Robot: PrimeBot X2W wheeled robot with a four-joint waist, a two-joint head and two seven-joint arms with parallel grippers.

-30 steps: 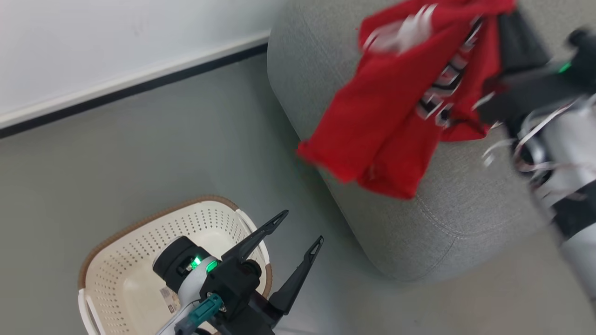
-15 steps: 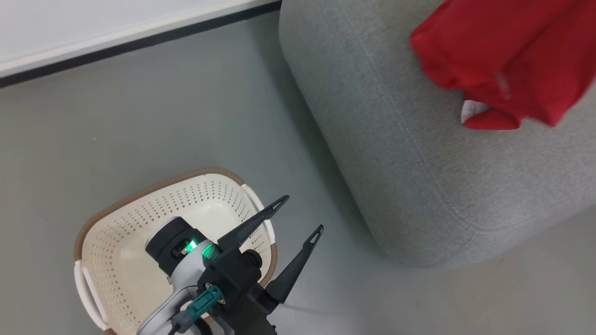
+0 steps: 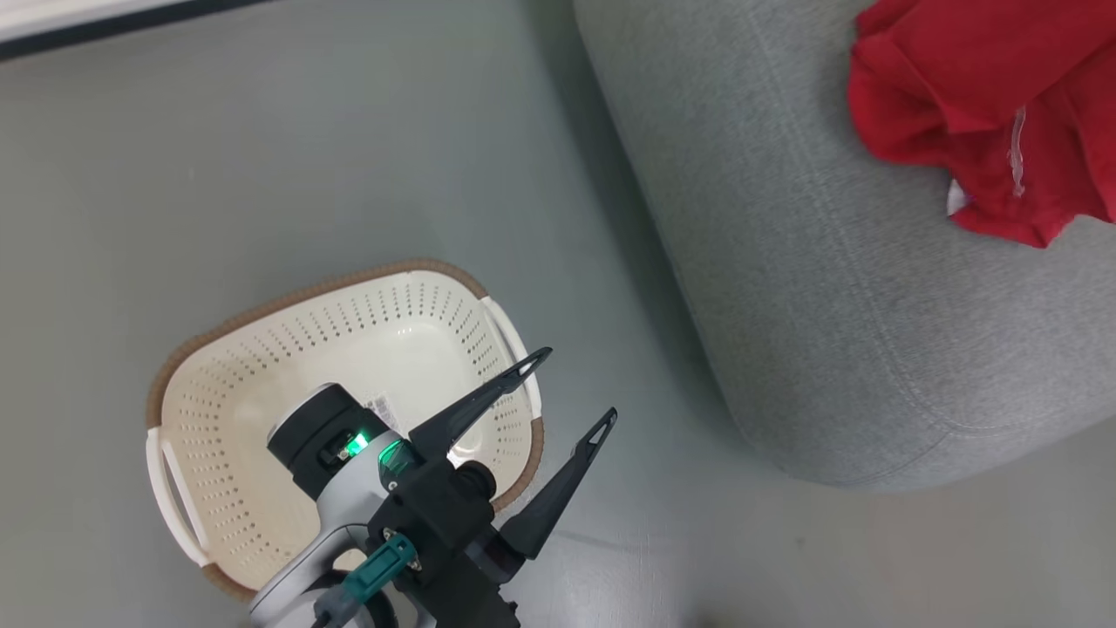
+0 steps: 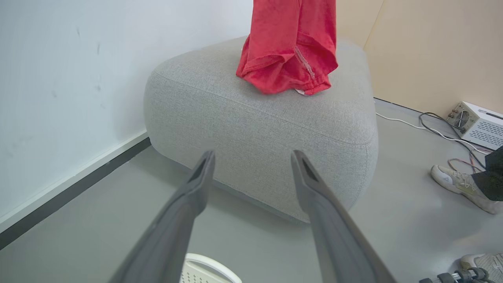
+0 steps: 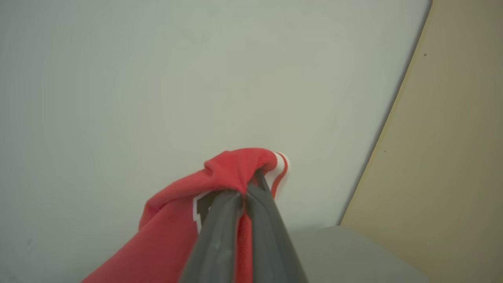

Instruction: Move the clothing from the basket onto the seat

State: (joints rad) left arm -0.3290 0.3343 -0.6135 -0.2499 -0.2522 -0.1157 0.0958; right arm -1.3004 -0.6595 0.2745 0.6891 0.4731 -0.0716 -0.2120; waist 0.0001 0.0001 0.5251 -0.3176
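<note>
The red clothing (image 3: pixel 976 131) hangs down with its lower folds resting on the grey seat (image 3: pixel 828 288). In the left wrist view the clothing (image 4: pixel 289 51) drapes from above onto the seat (image 4: pixel 259 118). My right gripper (image 5: pixel 245 190) is shut on the clothing (image 5: pixel 235 169), pinching a fold with white trim high above the seat. The cream basket (image 3: pixel 261 366) stands on the floor at lower left, with no garment visible in the part that shows. My left gripper (image 3: pixel 571 388) is open over the basket's right rim, holding nothing; its fingers (image 4: pixel 196 184) point toward the seat.
A white wall with dark skirting (image 4: pixel 70 181) runs left of the seat. A person's shoe (image 4: pixel 459 184) is on the floor at right, near cables and a white box (image 4: pixel 477 124). Grey floor (image 3: pixel 349 157) lies between basket and seat.
The head camera has tilted down and left, so the basket sits higher in view. The red clothing still hangs from the right gripper, with its lower folds on the seat. The left gripper stays open.
</note>
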